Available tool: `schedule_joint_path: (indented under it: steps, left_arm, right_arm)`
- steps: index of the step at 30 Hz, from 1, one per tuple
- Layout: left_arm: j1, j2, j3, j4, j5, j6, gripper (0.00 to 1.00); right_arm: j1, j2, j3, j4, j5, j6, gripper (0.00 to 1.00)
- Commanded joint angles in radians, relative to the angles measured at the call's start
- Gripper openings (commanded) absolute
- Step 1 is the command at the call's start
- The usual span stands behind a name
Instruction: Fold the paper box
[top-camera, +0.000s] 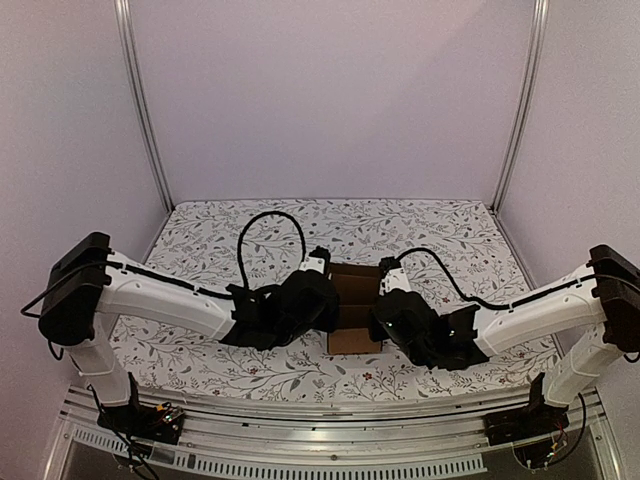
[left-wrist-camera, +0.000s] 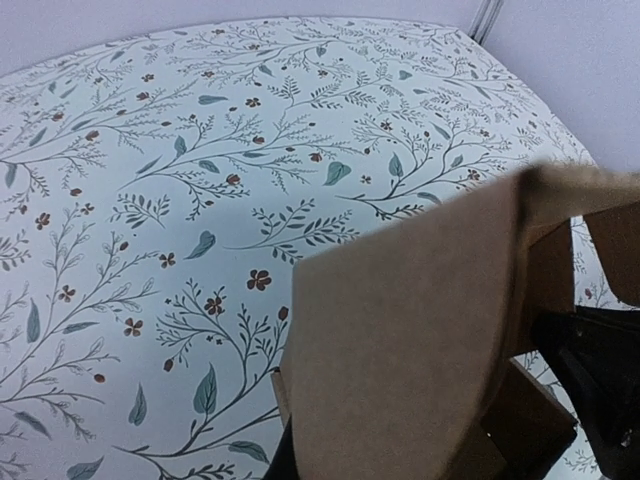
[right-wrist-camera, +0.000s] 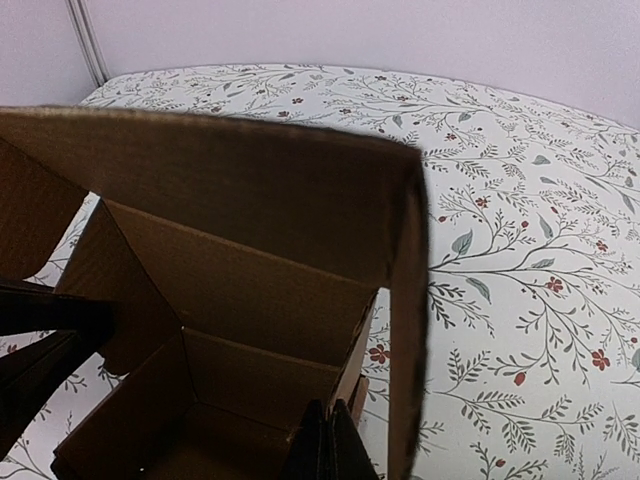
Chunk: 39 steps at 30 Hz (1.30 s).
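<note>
top: looked down from behind both arms, far | wrists: sat close behind own jaws, faced across desk (top-camera: 200, 240) | all shared paper box (top-camera: 352, 285) between jaws

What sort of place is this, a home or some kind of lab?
Probably a lab test booth: plain walls on metal posts enclose a floral-covered table, and a left arm and right arm bolted at its near edge work on a paper box.

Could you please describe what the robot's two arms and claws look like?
The left arm and right arm have white links with black joints and black shoulder housings. The left claw and right claw are black. A left cable and a right cable, both black, loop out near the wrists.
</note>
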Motion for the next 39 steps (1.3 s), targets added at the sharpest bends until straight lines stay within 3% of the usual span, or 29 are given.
schedule_joint_path:
  steps: [1,12,31,39]
  left_arm:
    - [-0.041,0.019,0.071,-0.066,0.087,0.015,0.00]
    - [-0.029,-0.019,0.130,-0.143,0.074,0.018,0.00]
    - [0.019,-0.039,0.164,-0.160,0.198,-0.018,0.00]
    - [0.013,-0.030,0.078,-0.104,0.258,-0.036,0.00]
  right_arm:
    - [0.029,0.036,-0.012,0.007,-0.081,0.000,0.00]
    - [0.043,0.043,-0.018,0.008,-0.074,-0.032,0.00]
    - [0.091,0.040,-0.018,0.069,-0.027,-0.131,0.00]
    - [0.090,0.055,-0.019,0.064,0.009,-0.106,0.00]
